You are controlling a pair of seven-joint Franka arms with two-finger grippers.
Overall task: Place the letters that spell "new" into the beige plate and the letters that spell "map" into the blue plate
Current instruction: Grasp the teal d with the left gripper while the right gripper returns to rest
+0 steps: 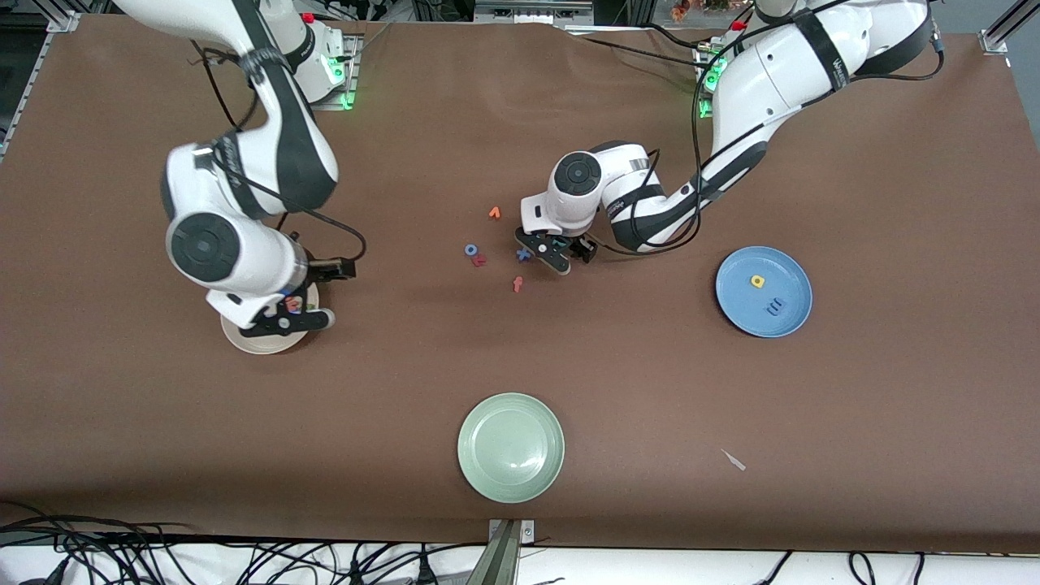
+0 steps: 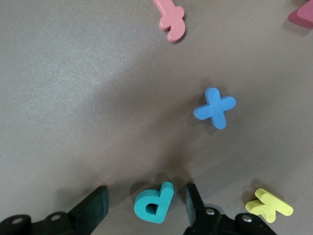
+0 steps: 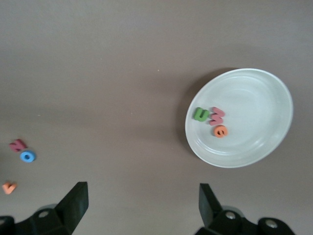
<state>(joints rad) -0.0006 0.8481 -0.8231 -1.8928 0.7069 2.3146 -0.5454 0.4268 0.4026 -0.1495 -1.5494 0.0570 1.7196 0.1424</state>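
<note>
The teal-green p [image 2: 154, 203] lies flat on the table between the fingers of my left gripper [image 2: 145, 193], which is open, with a gap on each side of the letter. In the front view this gripper [image 1: 561, 258] is low over the letter cluster mid-table. The blue plate [image 1: 743, 305] holds the yellow a [image 1: 757, 281] and the blue m [image 1: 775, 306]. The beige plate [image 3: 264, 147] holds the green n [image 3: 200, 114], the salmon w [image 3: 217, 116] and the orange e [image 3: 220, 130]. My right gripper [image 3: 142, 191] hangs open and empty beside that plate [image 1: 252, 343].
Close to the p lie a blue x [image 2: 215, 107], a yellow k [image 2: 269, 205] and a red f [image 2: 171, 20]. A blue o [image 1: 470, 249], a red letter [image 1: 479, 261] and an orange v [image 1: 494, 213] lie toward the right arm's end. A pale green plate [image 1: 510, 447] sits nearest the camera.
</note>
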